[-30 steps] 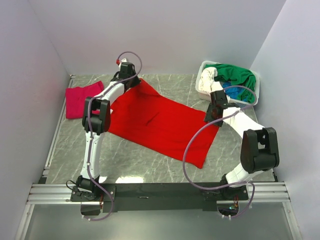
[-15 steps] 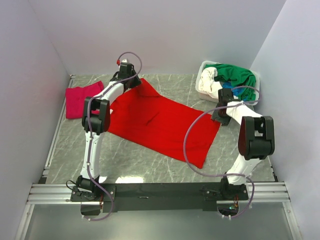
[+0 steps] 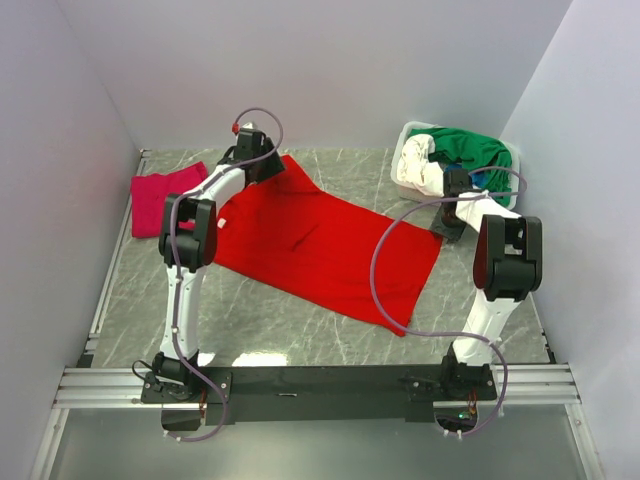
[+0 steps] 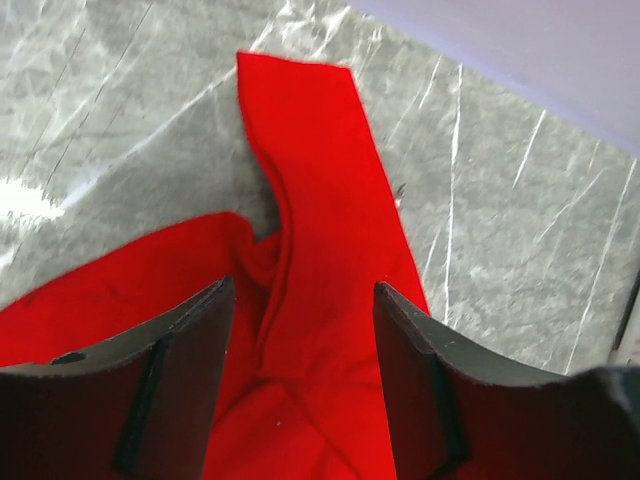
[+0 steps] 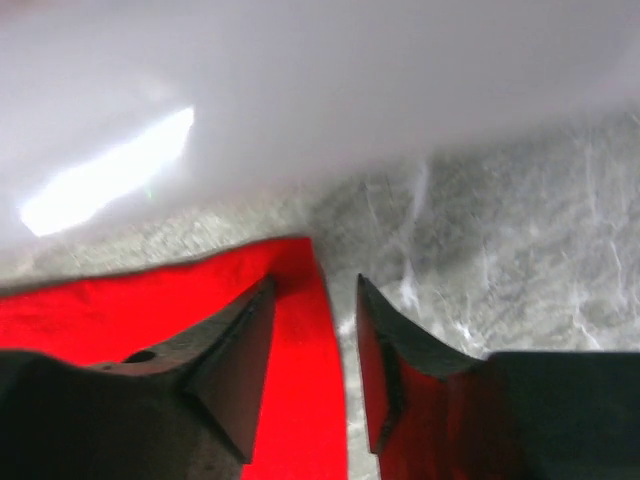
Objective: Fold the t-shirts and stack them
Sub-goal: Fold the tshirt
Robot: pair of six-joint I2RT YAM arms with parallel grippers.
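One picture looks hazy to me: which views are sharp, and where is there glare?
Right wrist view: soft and hazy, with a bright patch upper left. Left wrist view: sharp, red shirt and table veins crisp. Top view: even light, faint sheen on the table's near edge.

No legible text, labels, brand marks or nos. in any view; none on red t-shirt or table.
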